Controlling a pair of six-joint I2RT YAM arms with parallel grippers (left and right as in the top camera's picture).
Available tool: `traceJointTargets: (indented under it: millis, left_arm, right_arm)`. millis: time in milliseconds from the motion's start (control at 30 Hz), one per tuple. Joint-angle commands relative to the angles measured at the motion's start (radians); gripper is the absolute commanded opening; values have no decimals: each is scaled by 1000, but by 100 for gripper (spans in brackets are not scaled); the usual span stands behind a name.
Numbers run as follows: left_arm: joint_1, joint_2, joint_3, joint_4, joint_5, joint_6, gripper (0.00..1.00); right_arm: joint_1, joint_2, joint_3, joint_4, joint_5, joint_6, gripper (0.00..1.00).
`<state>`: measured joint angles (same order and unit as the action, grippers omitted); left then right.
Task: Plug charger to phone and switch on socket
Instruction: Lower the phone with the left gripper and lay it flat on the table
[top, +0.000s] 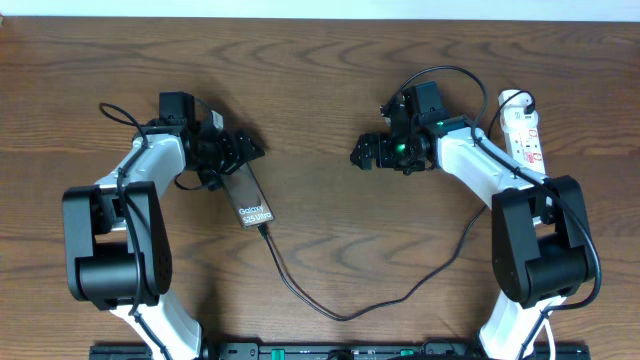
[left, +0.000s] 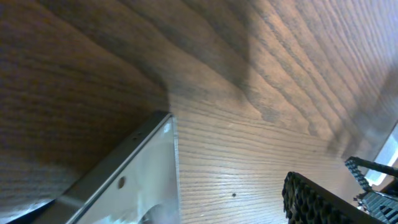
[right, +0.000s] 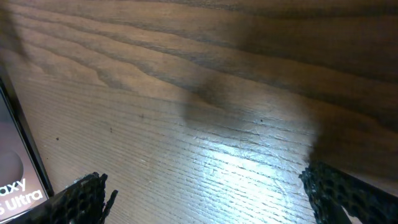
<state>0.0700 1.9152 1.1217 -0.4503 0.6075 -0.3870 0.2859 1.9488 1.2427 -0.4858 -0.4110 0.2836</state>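
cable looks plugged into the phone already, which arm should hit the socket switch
Right. The power strip lies on the side of the right gripper, which is open and empty. The left gripper hovers at the phone, far from the strip.

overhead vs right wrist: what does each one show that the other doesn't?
Overhead only: the power strip at the far right, and the black cable looping across to the lower end of the phone, whose upper end is hidden by the left gripper. Right wrist only: close wood grain and bare wood between its spread fingers. Both: the phone's white lettering, the right gripper standing open, and the wooden table.
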Motion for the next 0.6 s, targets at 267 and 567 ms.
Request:
traceJointTargets:
  millis: [267,567]
  left_arm:
    - [9,104,-78,-70,-235,21,87]
    - [9,104,-78,-97,-248,20,87]
  right_arm:
    - [4,-25,5,-1,1,-8,99]
    - [4,-25,5,-5,1,-8,99]
